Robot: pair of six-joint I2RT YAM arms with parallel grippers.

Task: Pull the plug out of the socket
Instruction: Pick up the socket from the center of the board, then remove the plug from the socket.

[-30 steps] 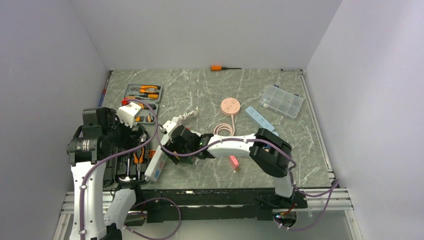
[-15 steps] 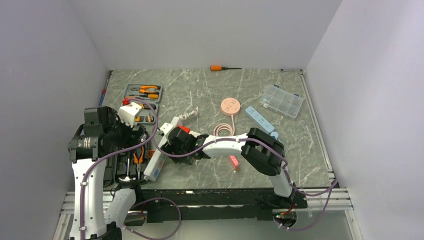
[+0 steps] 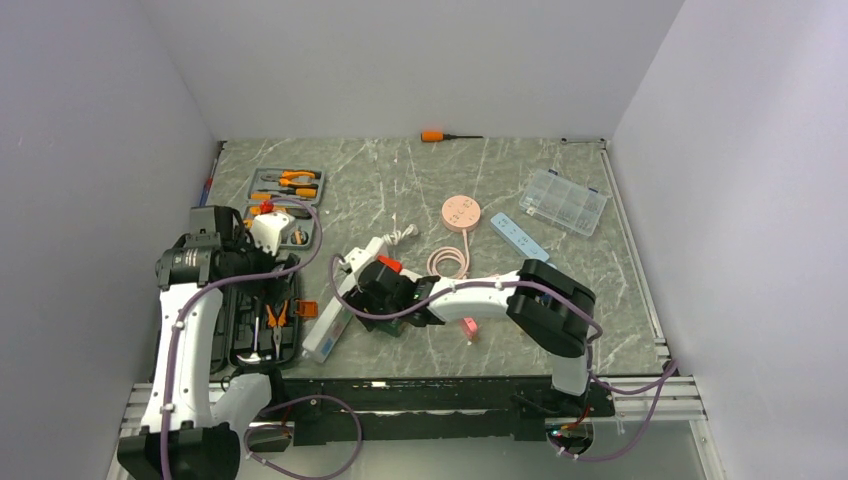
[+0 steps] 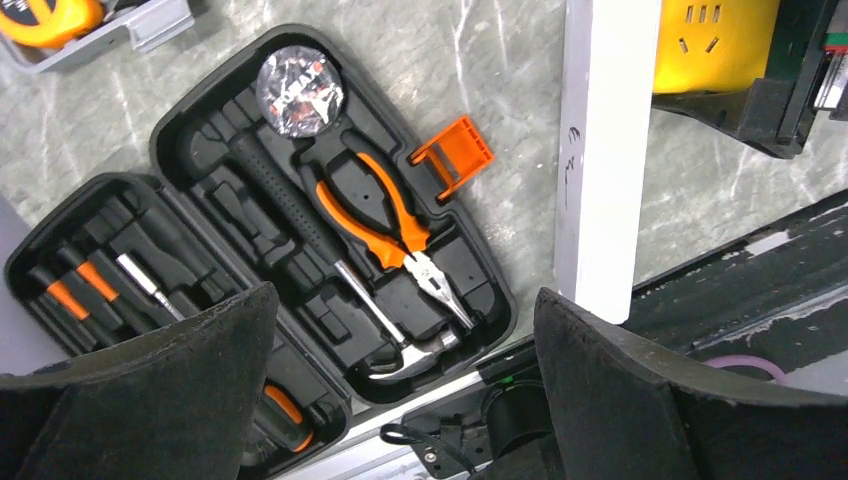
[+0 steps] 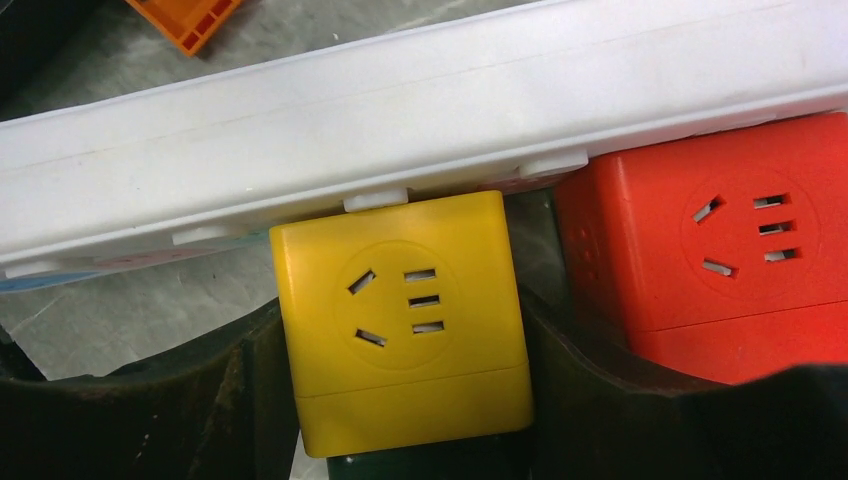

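Yellow plug (image 5: 405,330) sits gripped in my right hand (image 5: 396,360) for the pull, seated in the socket (image 5: 420,130) just ahead of the fingers (image 5: 200,400), red plug (image 5: 720,240) to its right. My left hand (image 4: 400,380) hangs open above a toolcase (image 4: 250,200), bracing nothing.

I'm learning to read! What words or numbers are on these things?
Nothing can be read for sure.
Black disc in the tool case: white print, too blurred.
Pink disc: marks too small.
White power strip: tiny dark marks, unreadable.
Yellow plug: no words.
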